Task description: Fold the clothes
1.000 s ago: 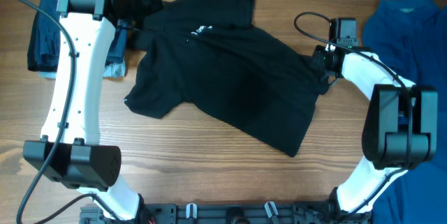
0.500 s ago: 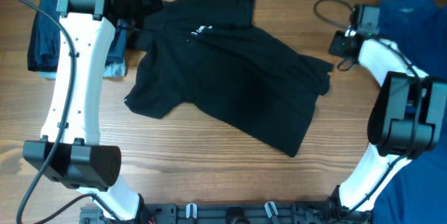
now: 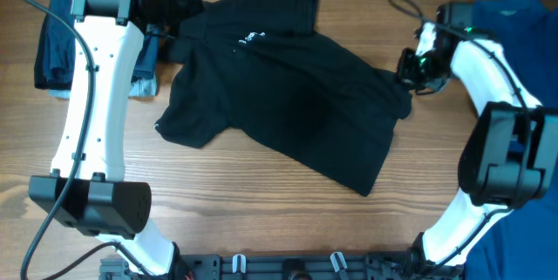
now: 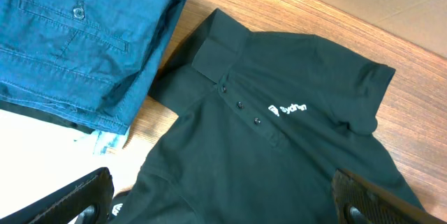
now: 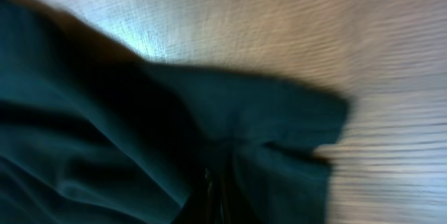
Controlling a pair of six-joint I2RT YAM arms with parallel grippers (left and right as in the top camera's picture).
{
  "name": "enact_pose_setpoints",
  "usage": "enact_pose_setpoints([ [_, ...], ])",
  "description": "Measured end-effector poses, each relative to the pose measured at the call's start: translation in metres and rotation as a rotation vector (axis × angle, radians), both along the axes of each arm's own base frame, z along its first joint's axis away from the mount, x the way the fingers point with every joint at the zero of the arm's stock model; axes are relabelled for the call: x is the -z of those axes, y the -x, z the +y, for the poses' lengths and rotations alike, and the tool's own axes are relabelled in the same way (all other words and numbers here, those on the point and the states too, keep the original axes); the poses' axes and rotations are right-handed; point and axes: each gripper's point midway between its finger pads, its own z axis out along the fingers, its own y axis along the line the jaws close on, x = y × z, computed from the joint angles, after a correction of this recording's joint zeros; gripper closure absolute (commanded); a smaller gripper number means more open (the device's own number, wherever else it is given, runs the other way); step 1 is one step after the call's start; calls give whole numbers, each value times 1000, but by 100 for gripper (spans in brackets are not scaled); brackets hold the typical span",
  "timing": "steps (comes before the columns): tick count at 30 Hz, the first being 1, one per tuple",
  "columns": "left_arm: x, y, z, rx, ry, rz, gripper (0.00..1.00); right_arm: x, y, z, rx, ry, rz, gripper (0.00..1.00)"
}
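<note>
**Overhead view**
- Wooden table: carries all the items below.
- Black polo: at the middle of the table, spread mostly flat and lying on a slant. Its collar is at the far left, its hem at the near right, and one short sleeve reaches toward the near left. There is a small white logo on the chest.
- Navy garments: a stack at the far left edge, partly under the left arm.
- Bright blue shirt: at the far right, running off the right edge.
- Left gripper: at the far left, over the polo's collar end and just beside the navy stack.
- Right gripper: at the polo's right edge, at a rumpled corner of the cloth.

**Left wrist view**
- Left gripper: released. The two fingertips sit at the lower corners, spread wide, with nothing between them but the polo below.
- Black polo: fills the middle and right. The collar, the buttoned placket and the white logo all show.
- Navy garments: at the upper left, with a buttoned pocket. Their edge lies just beside the collar.

**Right wrist view (blurred)**
- Right gripper: clenched. The dark fingers are pressed together at the bottom centre.
- Black polo: a corner over the lower left, with folds running toward the fingers. I cannot tell whether cloth is pinched.
- Wooden table: bare grain above and to the right.
</note>
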Motion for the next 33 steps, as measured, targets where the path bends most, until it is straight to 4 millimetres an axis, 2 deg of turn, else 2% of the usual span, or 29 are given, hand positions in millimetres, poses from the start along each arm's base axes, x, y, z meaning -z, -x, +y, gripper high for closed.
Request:
enact_pose_setpoints([
  [4, 0, 0, 0, 0, 0, 0, 0, 22, 12, 16, -27, -39, 38, 96],
  [10, 0, 0, 0, 0, 0, 0, 0, 34, 10, 16, -27, -44, 42, 96],
  [14, 0, 0, 0, 0, 0, 0, 0, 37, -10, 16, -29, -45, -23, 96],
  [19, 0, 0, 0, 0, 0, 0, 0, 37, -54, 8, -23, -6, -180, 96],
  [23, 0, 0, 0, 0, 0, 0, 0, 35, -83, -15, 23, 76, -292, 96],
  [24, 0, 0, 0, 0, 0, 0, 0, 33, -93, -29, 52, 113, -336, 96],
  [30, 0, 0, 0, 0, 0, 0, 0, 30, -123, -95, 182, 236, -489, 96],
  [33, 0, -1, 0, 0, 0, -3, 0, 25, -132, -119, 231, 283, -554, 95],
])
